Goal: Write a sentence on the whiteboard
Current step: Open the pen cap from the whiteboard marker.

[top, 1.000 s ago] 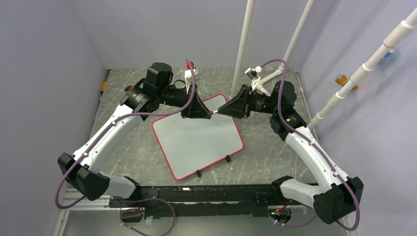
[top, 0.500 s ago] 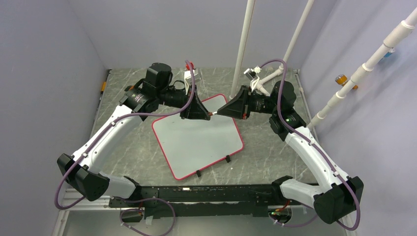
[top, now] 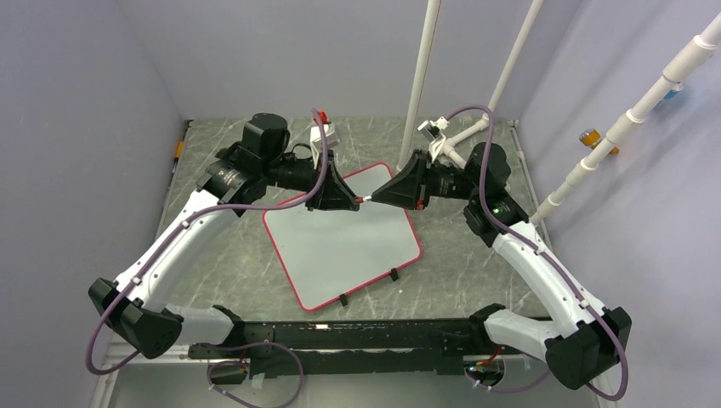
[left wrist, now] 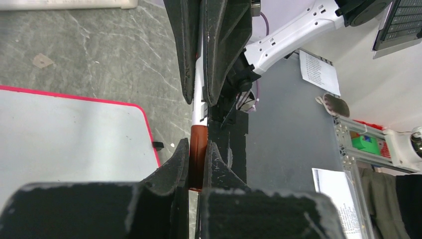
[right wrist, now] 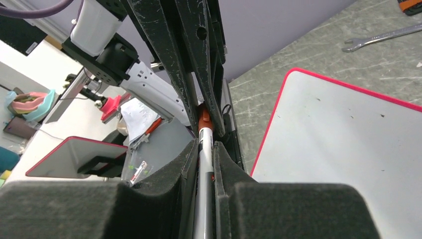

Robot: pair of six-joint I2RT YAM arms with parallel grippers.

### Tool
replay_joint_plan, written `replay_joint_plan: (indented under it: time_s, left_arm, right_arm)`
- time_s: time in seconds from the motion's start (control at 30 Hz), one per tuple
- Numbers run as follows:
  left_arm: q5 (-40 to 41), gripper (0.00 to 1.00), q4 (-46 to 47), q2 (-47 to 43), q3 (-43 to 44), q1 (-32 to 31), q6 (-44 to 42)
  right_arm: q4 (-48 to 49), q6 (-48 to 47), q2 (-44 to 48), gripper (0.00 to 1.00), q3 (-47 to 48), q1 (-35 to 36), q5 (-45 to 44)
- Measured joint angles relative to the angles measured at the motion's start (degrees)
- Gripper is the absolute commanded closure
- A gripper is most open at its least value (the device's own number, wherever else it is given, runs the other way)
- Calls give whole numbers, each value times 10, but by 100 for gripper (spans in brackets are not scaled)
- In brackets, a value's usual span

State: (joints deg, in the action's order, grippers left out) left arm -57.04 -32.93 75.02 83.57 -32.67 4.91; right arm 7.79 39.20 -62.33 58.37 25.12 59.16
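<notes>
The whiteboard (top: 340, 246), white with a red-pink rim, lies flat on the marbled table. What shows of its face is bare, and the sentence is not in view. Above its far corner the two grippers meet tip to tip along one marker (top: 365, 198). My left gripper (top: 355, 201) is shut on the marker's reddish-brown cap (left wrist: 197, 154). My right gripper (top: 375, 196) is shut on the white and grey barrel (right wrist: 205, 164). In the right wrist view the orange-red cap (right wrist: 203, 120) sticks out past my fingers into the left gripper's jaws.
Two black clips (top: 394, 275) sit on the board's near edge. A wrench (right wrist: 378, 36) lies on the table beyond the board. White pipes (top: 422, 68) stand at the back and right, near an orange fitting (top: 588, 136).
Both grippers have drifted a little to the left together, still joined on the marker. The left arm's elbow and base link have swung left.
</notes>
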Motion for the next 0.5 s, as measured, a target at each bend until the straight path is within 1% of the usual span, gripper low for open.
replay_joint_plan:
  time_s: [0.27, 0.37, 0.5]
  left_arm:
    - [26, 100, 32, -42, -37, 2, -12]
    - [45, 100, 28, -68, -57, 33, -12]
    - [65, 100, 27, -103, -84, 57, -12]
  right_arm:
    - [5, 14, 13, 100, -8, -14, 2]
    - [5, 21, 25, 100, -12, -38, 5]
    - [13, 33, 35, 100, -14, -41, 13]
